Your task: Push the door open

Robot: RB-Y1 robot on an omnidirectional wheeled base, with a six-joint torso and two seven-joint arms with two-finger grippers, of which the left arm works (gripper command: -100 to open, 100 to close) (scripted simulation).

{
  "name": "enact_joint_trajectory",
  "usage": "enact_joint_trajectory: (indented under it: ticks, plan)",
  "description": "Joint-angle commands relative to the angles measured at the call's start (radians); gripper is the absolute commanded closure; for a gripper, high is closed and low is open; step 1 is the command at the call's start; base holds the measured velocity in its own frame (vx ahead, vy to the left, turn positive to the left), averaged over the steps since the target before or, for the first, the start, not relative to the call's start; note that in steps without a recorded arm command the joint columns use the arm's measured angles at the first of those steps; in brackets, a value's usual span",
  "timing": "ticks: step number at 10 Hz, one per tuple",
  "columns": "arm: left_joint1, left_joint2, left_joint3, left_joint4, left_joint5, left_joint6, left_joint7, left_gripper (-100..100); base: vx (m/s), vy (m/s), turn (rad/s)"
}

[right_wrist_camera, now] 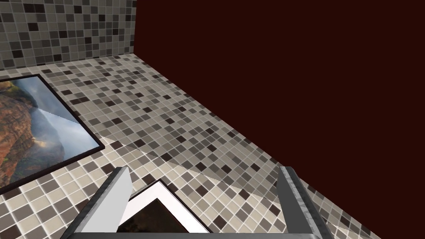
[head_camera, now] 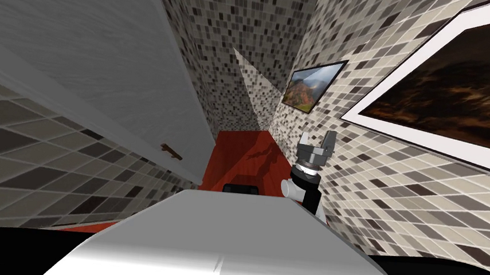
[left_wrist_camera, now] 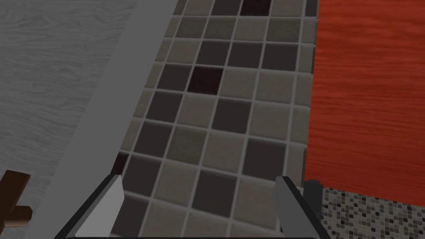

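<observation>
We're in a narrow space: grey-beige mosaic-tiled walls (head_camera: 395, 179), red wood-grain floor (head_camera: 242, 155). Grey wood-grain door (head_camera: 77, 27) with small brown handle (head_camera: 170, 151) is on our left. Left gripper (left_wrist_camera: 199, 179) faces tile just beside the door, fingers apart. Right gripper (head_camera: 317, 138) raised by right wall, fingers apart.

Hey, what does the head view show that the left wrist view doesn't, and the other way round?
Head view, not left wrist: the raised right pincer close to the wall on my right, and two framed pictures on that wall. Left wrist, not head: the left pincer, fingers open, aimed at the tiled wall beside the door's edge. Both: the grey door, its brown handle, that tiled wall and the red floor.
</observation>
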Motion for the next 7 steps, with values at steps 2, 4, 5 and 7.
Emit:
enact_joint_trajectory:
  ticks: [2,4,5,7]
  plan:
    - [-0.006,0.012,0.003,0.033,-0.024,0.051,0.026,-100,0.169,-0.04,0.001]
    - [-0.011,0.018,0.004,0.057,-0.04,0.075,0.043,-100,0.129,-0.056,0.004]
    - [-0.016,0.024,0.006,0.08,-0.056,0.1,0.06,-100,0.116,-0.054,0.0]
    - [-0.023,0.033,0.009,0.113,-0.08,0.134,0.085,-100,0.151,-0.054,0.003]
